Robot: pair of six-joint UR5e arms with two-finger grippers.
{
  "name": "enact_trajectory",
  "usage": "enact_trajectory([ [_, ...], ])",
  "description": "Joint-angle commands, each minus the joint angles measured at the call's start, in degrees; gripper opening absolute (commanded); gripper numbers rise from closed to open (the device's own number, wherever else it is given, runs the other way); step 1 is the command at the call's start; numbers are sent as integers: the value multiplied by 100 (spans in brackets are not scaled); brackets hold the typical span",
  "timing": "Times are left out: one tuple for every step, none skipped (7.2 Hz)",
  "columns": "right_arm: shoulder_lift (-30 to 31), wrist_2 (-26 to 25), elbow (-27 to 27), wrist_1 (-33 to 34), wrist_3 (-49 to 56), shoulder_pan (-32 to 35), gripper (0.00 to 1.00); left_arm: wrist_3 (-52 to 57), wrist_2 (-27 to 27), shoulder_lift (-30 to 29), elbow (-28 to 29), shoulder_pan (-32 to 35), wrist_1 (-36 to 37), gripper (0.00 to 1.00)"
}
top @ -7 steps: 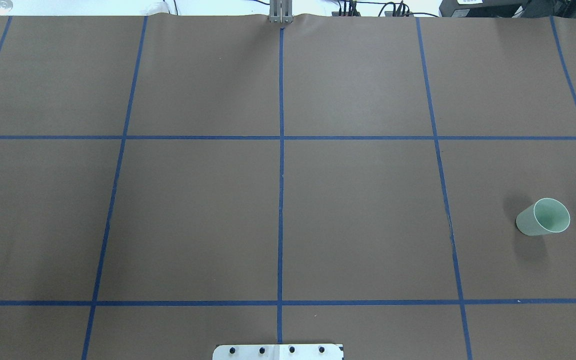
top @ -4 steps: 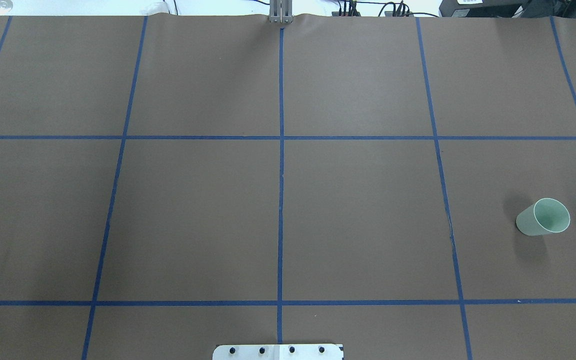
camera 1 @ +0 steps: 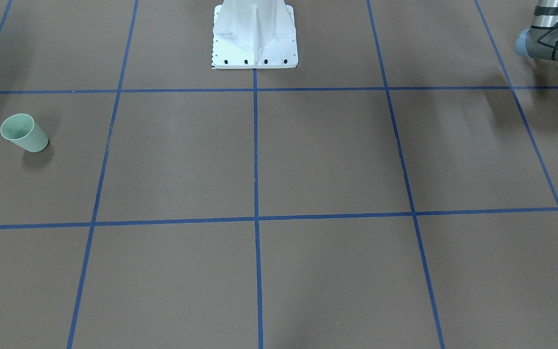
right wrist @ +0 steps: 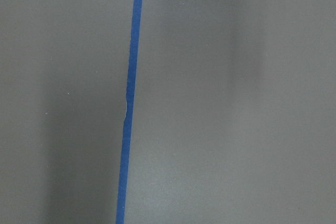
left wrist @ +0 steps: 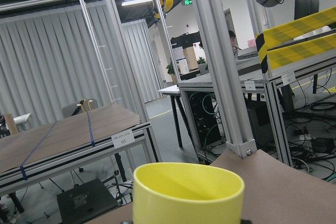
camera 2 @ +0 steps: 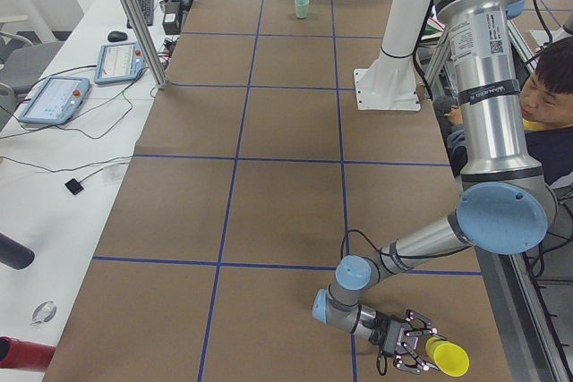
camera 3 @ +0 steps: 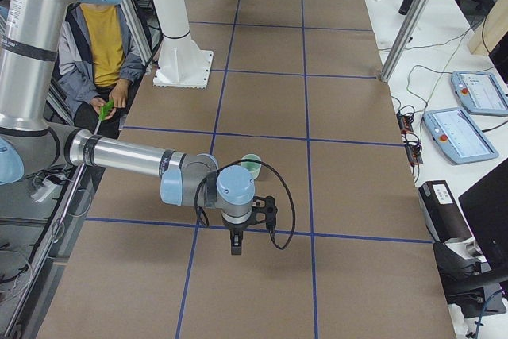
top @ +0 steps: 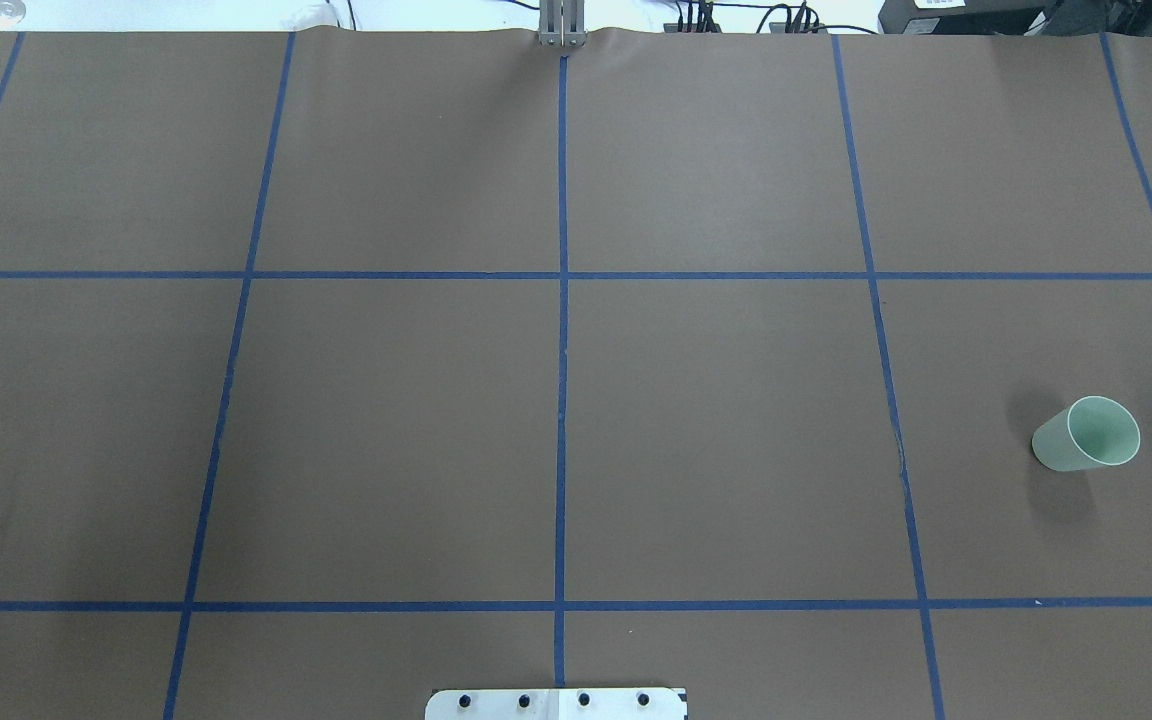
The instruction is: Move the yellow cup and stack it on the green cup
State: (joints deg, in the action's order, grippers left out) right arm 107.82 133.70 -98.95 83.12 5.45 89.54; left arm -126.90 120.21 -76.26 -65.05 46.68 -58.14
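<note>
The green cup point(top: 1086, 435) stands on the brown table at the right in the overhead view, and at the left in the front view point(camera 1: 23, 132). The yellow cup point(camera 2: 445, 357) is in my left gripper point(camera 2: 414, 357) at the table's near end by its robot-side edge. It fills the bottom of the left wrist view point(left wrist: 188, 192), rim up. The left gripper is shut on it. My right gripper point(camera 3: 236, 248) points down over the table, a little short of the green cup point(camera 3: 252, 166). It is open. The right wrist view shows only table and tape.
The white robot pedestal point(camera 1: 255, 34) stands at the table's robot side. A seated person point(camera 2: 551, 96) is beside the robot. Tablets point(camera 2: 54, 100) and cables lie on the side bench. Blue tape lines point(top: 561, 400) grid the table.
</note>
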Motion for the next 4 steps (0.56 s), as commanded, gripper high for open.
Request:
enact_trajectory([
  [-6, 24, -2, 2, 0, 2, 100, 199, -680, 311, -479, -1, 49, 42],
  [-6, 24, -2, 2, 0, -6, 100, 227, -979, 531, -857, -1, 40, 42],
  [-6, 94, 7, 2, 0, -6, 100, 288, -1399, 664, -1148, 17, 31, 41],
  [-6, 130, -2, 2, 0, 2, 100, 541, -1778, 709, -1386, 43, 22, 41],
])
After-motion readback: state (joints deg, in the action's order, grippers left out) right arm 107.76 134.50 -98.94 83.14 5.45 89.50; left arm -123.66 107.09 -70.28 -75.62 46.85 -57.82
